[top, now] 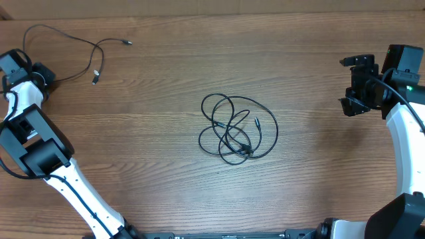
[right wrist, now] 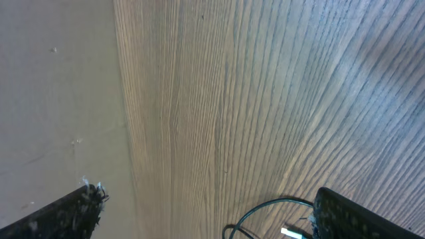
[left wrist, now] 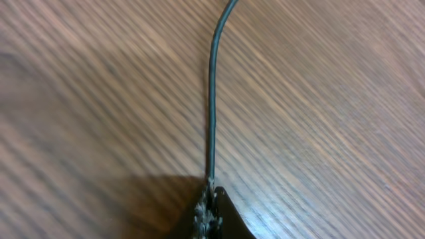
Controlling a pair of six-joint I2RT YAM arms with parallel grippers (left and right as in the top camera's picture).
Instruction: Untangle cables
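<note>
- from the overhead camera i saw a wooden table (top: 166,192) with a tangled bundle of thin black cables (top: 238,129) lying near its middle, looped over itself, with small plug ends inside the loops.
- a separate loose cable (top: 99,46) lay at the far left corner, well apart from the bundle, with one plug end (top: 128,43) pointing right and another (top: 95,81) hanging lower.
- my left gripper (top: 46,78) sat at the table's left edge, clenched on that loose cable; in the left wrist view the cord ran straight up from between the closed fingertips (left wrist: 209,202) across the wood.
- my right gripper (top: 350,85) hovered at the far right, well apart from the bundle, released and grasping nothing; in the right wrist view its two fingers (right wrist: 66,216) stood wide apart over bare wood.
</note>
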